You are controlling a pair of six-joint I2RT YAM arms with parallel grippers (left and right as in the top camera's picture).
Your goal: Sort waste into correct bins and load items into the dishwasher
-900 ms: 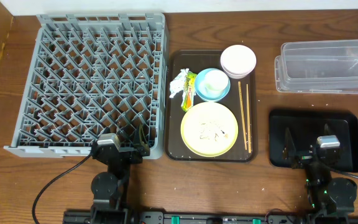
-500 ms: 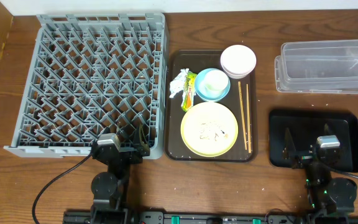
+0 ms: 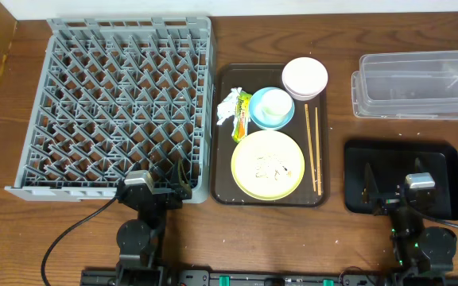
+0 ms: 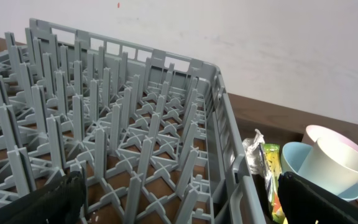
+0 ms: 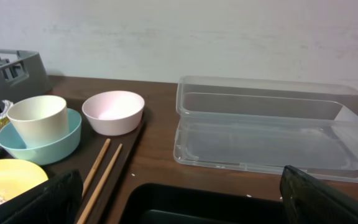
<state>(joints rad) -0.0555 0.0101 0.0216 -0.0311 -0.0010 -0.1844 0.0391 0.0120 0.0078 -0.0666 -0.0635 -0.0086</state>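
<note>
Grey dish rack: matt moulded plastic. Clear tub: glossy, smooth plastic. Black tray: plastic w/ slight sheen. Chopsticks: bare wood, matt. White wrapper: crumpled, thin; packet glossy film. Yellow plate & white bowl: smooth, semi-gloss. Table: dark wood, visible grain.

The dish rack is grey, a lattice of pegs. The serving tray is dark brown. The plate is yellow, flecked with whitish scraps. The light blue bowl holds a white cup. The other bowl is pinkish-white, the chopsticks pale wood, the wrapper white, the packet yellow-green. The tub is clear, the shallow tray black, the bench brown wood grain.
</note>
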